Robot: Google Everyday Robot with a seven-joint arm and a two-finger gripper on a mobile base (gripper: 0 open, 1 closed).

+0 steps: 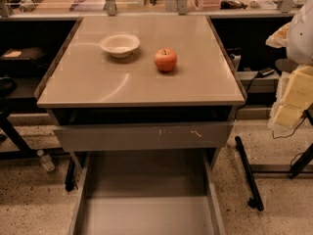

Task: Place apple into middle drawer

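The apple [166, 59] sits upright on the tan cabinet top [146, 89], right of centre, stem up. Just to its left, apart from it, stands the white bowl [120, 44]. Below the top's front edge a drawer with a scratched front panel [142, 135] stands slightly out. Under that, the middle drawer [146, 214] is pulled far out toward me, its flat floor showing. My gripper [293, 99] hangs at the right edge of the view, beside the cabinet and well apart from the apple. It is wide open. A small bottle [46, 160] lies on the speckled floor at the left.
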